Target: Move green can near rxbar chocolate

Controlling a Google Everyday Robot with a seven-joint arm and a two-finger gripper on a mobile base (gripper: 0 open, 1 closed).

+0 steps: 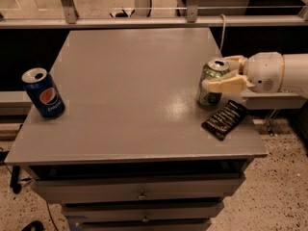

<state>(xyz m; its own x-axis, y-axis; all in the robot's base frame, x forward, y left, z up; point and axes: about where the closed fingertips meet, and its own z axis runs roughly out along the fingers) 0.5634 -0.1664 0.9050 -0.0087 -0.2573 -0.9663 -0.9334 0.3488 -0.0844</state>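
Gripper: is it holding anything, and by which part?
Yes. The gripper holds the green can, jaws closed across its upper body just below the rim, one in front and one behind.

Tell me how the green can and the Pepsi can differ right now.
The green can is light green; the Pepsi can is blue with a red-and-white logo. The green can stands at the right beside the rxbar chocolate; the Pepsi can stands far left, alone. The gripper holds the green can; nothing touches the Pepsi can. Both are upright with silver tops.
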